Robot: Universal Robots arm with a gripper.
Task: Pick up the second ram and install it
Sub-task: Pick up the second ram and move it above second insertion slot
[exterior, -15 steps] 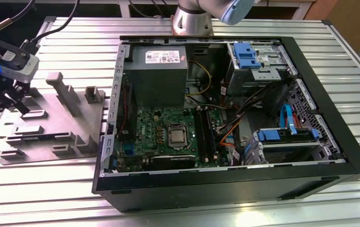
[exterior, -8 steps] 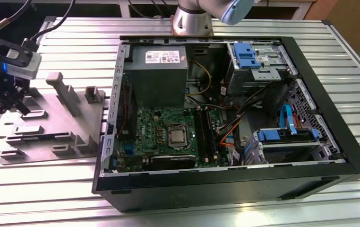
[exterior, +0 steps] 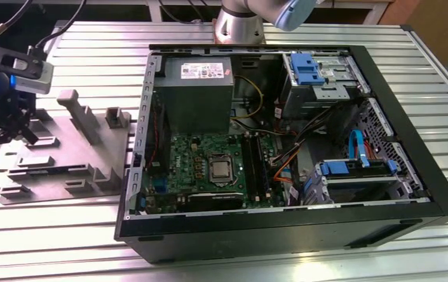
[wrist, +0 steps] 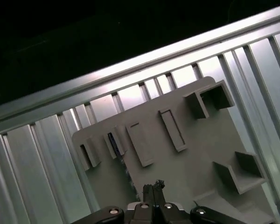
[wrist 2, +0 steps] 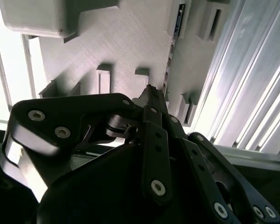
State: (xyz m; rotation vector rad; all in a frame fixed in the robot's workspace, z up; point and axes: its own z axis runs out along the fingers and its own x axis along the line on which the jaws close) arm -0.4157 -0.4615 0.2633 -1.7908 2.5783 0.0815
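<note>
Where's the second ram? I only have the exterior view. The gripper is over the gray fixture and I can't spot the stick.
Observer: In the first wrist view the second ram sits in a slot of the gray fixture, apart from the gripper, not held.
Operator: Gripper open?
Observer: No. In the second wrist view its fingertips meet with nothing between them.
</note>
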